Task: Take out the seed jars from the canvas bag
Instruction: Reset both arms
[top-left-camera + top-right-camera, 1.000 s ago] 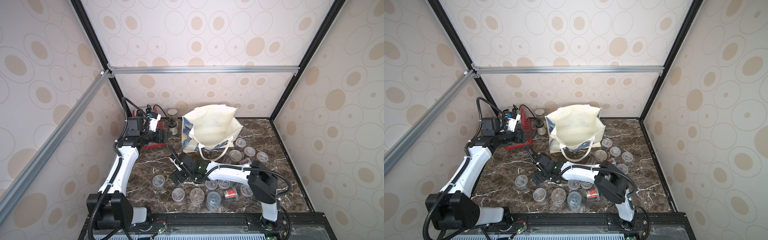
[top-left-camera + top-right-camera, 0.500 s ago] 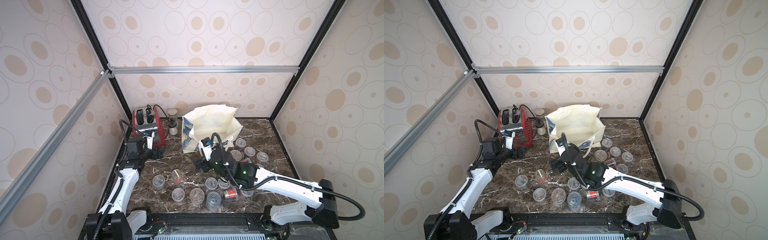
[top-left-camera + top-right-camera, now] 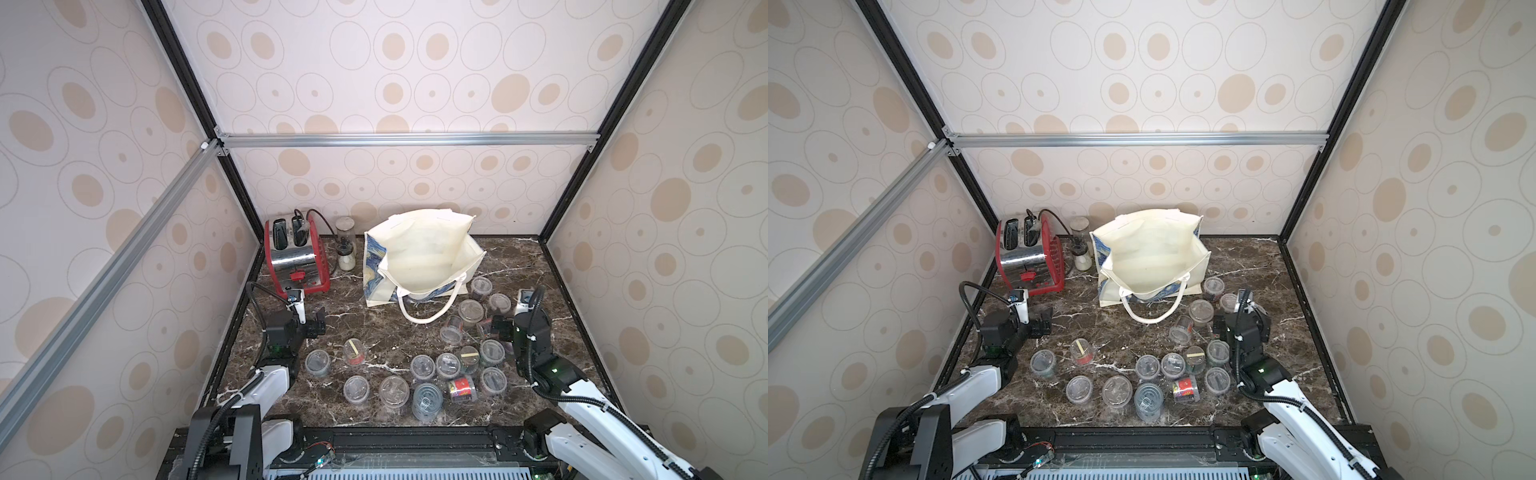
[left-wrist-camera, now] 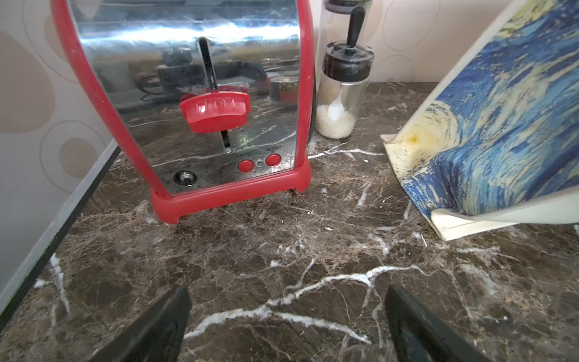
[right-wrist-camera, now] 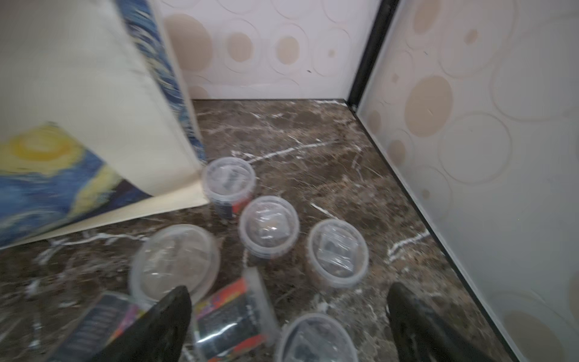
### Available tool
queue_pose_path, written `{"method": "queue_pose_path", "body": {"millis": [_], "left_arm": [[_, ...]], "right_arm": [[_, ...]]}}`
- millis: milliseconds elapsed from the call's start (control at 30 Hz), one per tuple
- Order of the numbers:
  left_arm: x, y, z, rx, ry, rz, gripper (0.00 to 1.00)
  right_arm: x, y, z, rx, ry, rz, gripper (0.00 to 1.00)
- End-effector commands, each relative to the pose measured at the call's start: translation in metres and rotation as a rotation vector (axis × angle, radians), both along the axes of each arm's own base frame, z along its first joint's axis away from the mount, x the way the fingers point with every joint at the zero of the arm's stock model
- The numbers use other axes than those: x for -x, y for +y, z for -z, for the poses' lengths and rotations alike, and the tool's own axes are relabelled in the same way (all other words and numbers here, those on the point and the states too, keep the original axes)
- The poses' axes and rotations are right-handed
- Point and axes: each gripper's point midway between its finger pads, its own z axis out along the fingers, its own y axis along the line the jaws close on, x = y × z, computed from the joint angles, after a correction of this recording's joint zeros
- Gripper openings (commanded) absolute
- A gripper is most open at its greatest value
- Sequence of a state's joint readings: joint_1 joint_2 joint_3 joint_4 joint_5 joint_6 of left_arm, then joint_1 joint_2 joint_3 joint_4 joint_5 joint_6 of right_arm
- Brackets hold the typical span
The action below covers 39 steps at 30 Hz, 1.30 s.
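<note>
The canvas bag (image 3: 424,253) (image 3: 1150,257) stands open at the back of the marble table, and only cream fabric shows inside it. Several seed jars stand or lie in front of it, among them a red-labelled one (image 3: 354,351) and one on its side (image 3: 461,388). My left gripper (image 3: 318,324) (image 4: 286,294) is open over bare marble, left of the jars. My right gripper (image 3: 498,326) (image 5: 288,288) is open just above the right-hand jars, with a tipped jar (image 5: 232,316) and a lidded jar (image 5: 316,338) below its fingers. Neither gripper holds anything.
A red toaster (image 3: 293,257) (image 4: 200,103) stands at the back left, with a tall glass jar (image 3: 345,230) and a black-capped bottle (image 3: 345,257) beside it. The bag's loop handle (image 3: 428,318) juts out above the table. Walls close in the left, right and back.
The right arm has swung from the table's middle to the right-hand jars. The left arm has drawn back from the toaster. A red-labelled jar now stands left of centre.
</note>
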<state>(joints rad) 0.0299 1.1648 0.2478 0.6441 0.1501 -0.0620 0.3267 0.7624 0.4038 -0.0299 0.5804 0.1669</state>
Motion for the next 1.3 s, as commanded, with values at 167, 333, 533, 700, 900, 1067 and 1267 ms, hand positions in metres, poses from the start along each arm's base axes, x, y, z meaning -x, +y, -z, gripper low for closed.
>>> {"method": "queue_pose_path", "body": {"millis": [167,333,533,700,900,1067,1267], "left_arm": [[-0.006,-0.013,-0.044,-0.1,-0.315,-0.001,0.98],[-0.007,-0.002,-0.037,-0.149,-0.357,-0.077,0.98],[-0.019,0.004,-0.025,-0.154,-0.312,-0.117,0.98],[-0.02,0.003,-0.025,-0.155,-0.316,-0.118,0.98],[-0.026,0.007,-0.02,-0.152,-0.286,-0.136,0.98],[-0.027,0.008,-0.02,-0.15,-0.281,-0.143,0.98],[-0.027,0.009,-0.02,-0.151,-0.28,-0.147,0.98]], "right_arm": [[-0.013,0.003,0.038,0.033,-0.082,-0.062,0.99],[-0.033,0.021,0.038,0.102,-0.1,-0.174,1.0],[-0.071,0.047,0.04,0.157,-0.139,-0.315,0.99],[-0.087,0.05,0.054,0.177,-0.107,-0.339,0.99],[-0.092,0.027,0.066,0.052,-0.067,-0.291,0.99],[-0.104,0.02,0.079,0.0,-0.011,-0.284,0.99],[-0.109,-0.002,0.077,-0.023,-0.03,-0.17,1.0]]}}
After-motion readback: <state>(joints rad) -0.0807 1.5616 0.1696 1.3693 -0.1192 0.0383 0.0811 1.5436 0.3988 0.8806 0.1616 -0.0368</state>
